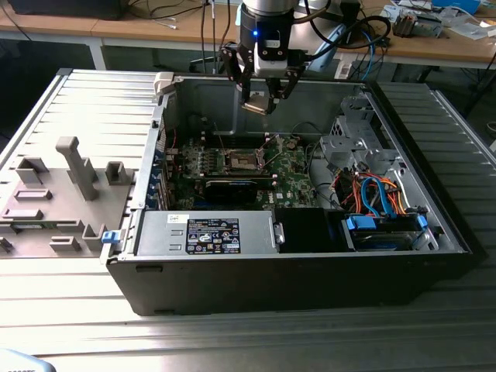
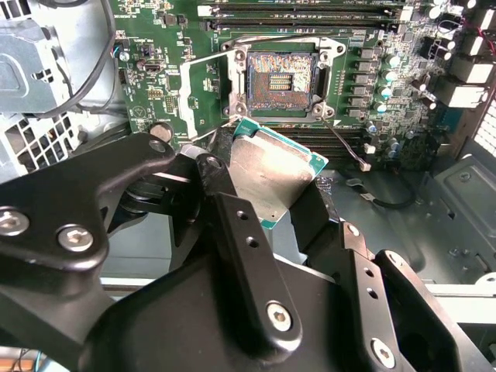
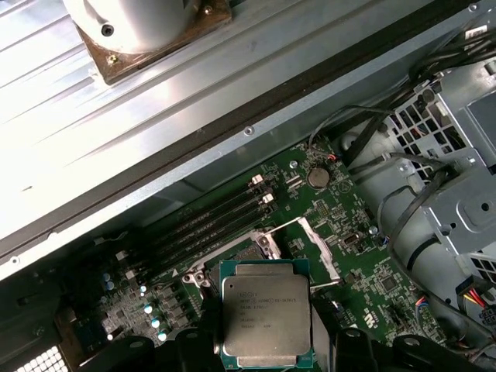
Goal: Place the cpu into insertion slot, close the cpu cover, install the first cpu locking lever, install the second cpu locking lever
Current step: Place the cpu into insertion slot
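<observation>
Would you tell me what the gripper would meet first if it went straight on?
Probably the open socket, or the green board just beside it; the gripper holds the chip, and depth is unclear.

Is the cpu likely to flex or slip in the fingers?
The cpu looks like a rigid flat plate, so flex seems unlikely. Its smooth metal top and thin edges might slip. It is small and thin, so probably light.

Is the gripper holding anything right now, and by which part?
Yes. The gripper holds the small flat square silvery-topped cpu, its black fingers pinching two opposite side edges.
</observation>
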`<action>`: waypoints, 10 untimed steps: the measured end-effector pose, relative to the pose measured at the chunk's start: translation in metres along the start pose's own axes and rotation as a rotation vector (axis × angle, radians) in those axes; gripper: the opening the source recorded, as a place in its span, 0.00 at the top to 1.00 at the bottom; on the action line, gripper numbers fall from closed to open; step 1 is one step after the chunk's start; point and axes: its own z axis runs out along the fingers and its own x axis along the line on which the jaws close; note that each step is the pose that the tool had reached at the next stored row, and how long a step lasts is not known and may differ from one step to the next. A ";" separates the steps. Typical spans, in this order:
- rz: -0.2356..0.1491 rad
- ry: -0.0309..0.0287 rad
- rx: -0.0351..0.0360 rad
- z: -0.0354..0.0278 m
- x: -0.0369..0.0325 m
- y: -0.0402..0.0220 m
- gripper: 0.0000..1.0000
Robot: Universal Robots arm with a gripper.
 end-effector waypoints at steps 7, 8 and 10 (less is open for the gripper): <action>0.010 -0.0009 -0.0002 0.0001 0.0000 0.0000 0.45; 0.011 -0.0010 -0.0002 0.0001 0.0000 0.0000 0.45; 0.011 -0.0010 -0.0002 0.0001 0.0000 0.0000 0.45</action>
